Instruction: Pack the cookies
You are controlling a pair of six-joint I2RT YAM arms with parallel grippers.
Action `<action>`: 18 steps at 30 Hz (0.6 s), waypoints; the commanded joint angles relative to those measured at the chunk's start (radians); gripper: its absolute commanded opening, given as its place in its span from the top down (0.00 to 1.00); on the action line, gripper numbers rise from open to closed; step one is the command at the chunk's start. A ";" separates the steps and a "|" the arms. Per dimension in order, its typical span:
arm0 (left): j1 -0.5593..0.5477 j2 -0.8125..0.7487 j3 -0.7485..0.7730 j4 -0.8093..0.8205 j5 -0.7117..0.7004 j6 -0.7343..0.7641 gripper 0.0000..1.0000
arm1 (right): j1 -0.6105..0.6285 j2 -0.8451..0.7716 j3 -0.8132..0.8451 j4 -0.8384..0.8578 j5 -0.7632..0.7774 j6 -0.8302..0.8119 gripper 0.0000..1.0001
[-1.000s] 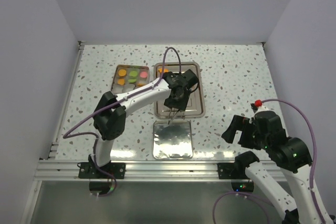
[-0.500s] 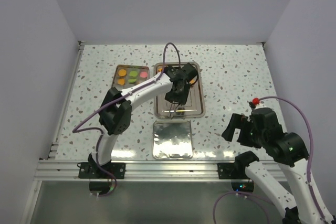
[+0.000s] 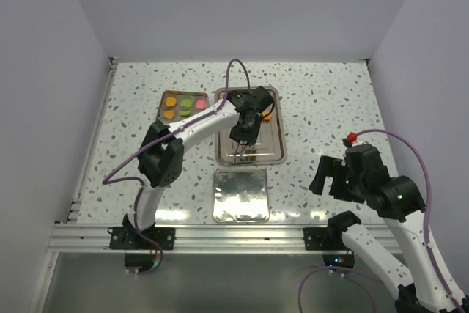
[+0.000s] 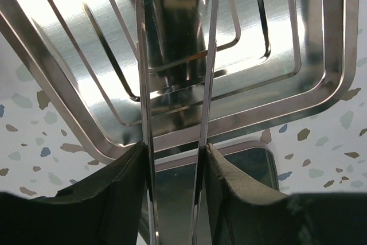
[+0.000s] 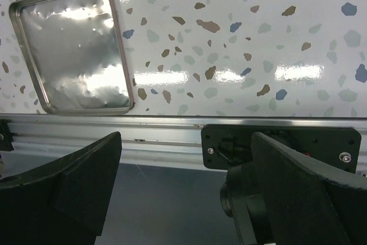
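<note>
The cookies (image 3: 184, 106), orange, green and one pink, lie in the grey compartment box at the back left. An orange one (image 3: 270, 115) shows in the steel tray (image 3: 275, 153) beside my left wrist. My left gripper (image 3: 242, 140) hangs over that tray, shut on thin metal tongs (image 3: 240, 155) that point toward me. In the left wrist view the fingers (image 4: 123, 182) press the two tong blades (image 4: 210, 55) over the tray's ribbed floor (image 4: 275, 55); no cookie shows there. My right gripper (image 3: 327, 178) is open and empty at the front right, and in its own view (image 5: 189, 164) it is above the table's edge rail.
A small flat steel lid (image 3: 240, 194) lies in front of the tray, near the table's front edge; it also shows in the right wrist view (image 5: 74, 50). White walls close in the left, back and right sides. An aluminium rail (image 3: 220, 232) runs along the front.
My left gripper with the tongs has moved a little toward the back of the tray. My right arm has shifted slightly back and left, its gripper still open.
</note>
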 commanded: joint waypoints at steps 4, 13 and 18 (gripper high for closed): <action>0.021 -0.124 0.015 -0.029 -0.032 0.009 0.58 | 0.005 0.019 -0.027 0.054 -0.031 -0.015 0.02; 0.119 -0.409 -0.126 -0.086 -0.080 -0.012 0.57 | 0.005 0.079 -0.076 0.139 -0.120 0.005 0.02; 0.176 -0.571 -0.298 -0.091 -0.103 -0.029 0.57 | 0.005 0.122 -0.082 0.192 -0.180 0.016 0.02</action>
